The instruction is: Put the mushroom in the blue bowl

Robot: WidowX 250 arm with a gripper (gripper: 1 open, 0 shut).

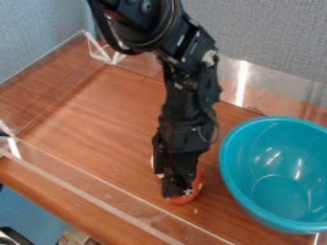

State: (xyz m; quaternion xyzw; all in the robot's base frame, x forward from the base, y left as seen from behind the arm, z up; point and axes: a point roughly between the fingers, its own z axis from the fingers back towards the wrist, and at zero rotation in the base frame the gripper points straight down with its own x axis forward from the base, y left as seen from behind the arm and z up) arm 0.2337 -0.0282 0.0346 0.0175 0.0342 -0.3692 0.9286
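Note:
The mushroom (185, 195) lies on the wooden table, just left of the blue bowl (273, 161). Only a reddish sliver of its cap shows under the fingertips. My gripper (181, 189) points straight down onto it, with the black fingers standing on either side of the cap at table level. The picture is too coarse to show whether the fingers press on the cap. The bowl stands upright at the right with nothing in it, its rim a short gap from the gripper.
Clear plastic walls (52, 158) run around the wooden table (90, 115). A clear plastic stand (109, 48) sits at the back left corner. The front table edge lies close below the mushroom.

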